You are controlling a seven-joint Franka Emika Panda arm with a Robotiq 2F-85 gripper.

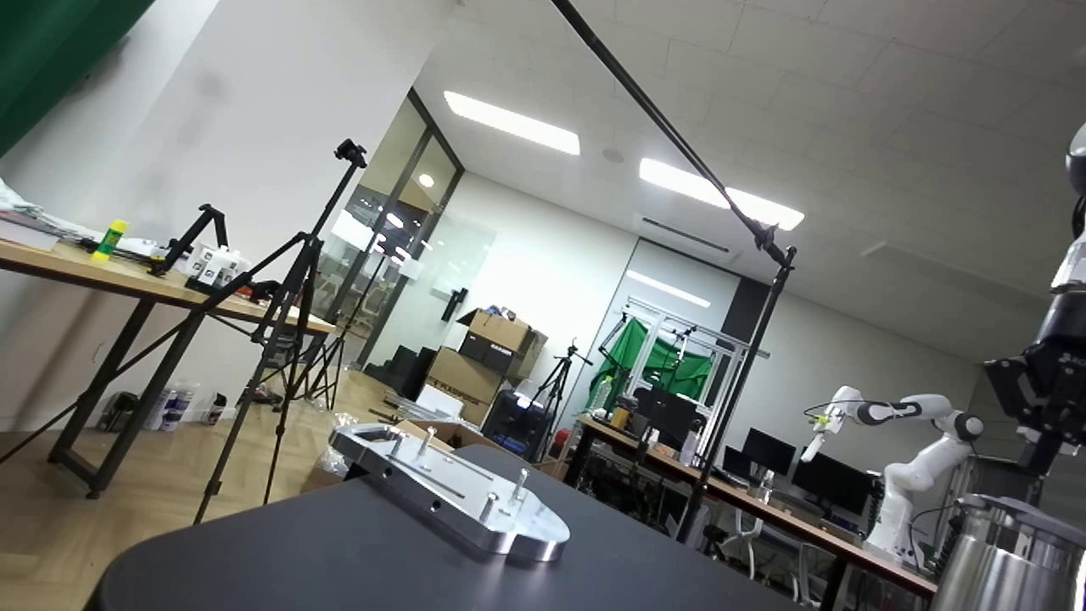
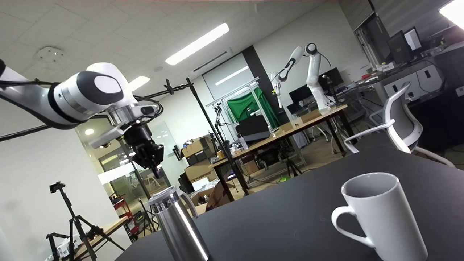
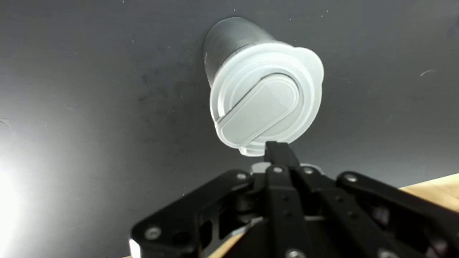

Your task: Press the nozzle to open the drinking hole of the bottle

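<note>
A steel bottle with a pale lid stands upright on the dark table. Its body shows in both exterior views (image 1: pixel 1005 560) (image 2: pixel 181 228). A grey handle (image 2: pixel 188 203) runs down one side. In the wrist view the round lid (image 3: pixel 304 104) has a long raised piece (image 3: pixel 260 109) lying flat across it. My gripper (image 3: pixel 281 152) has its black fingers together, with nothing seen between them. It points down above the bottle in both exterior views (image 1: pixel 1039 458) (image 2: pixel 158 172), apart from the lid. In the wrist view, the fingers hide part of the lid's lower edge and a pale part beyond it.
A white mug (image 2: pixel 384 217) stands on the dark table (image 2: pixel 268 221), well apart from the bottle. A silver metal plate with upright pegs (image 1: pixel 458 488) lies at the table's edge. Tripods, boxes and another robot arm (image 1: pixel 920 467) stand in the background.
</note>
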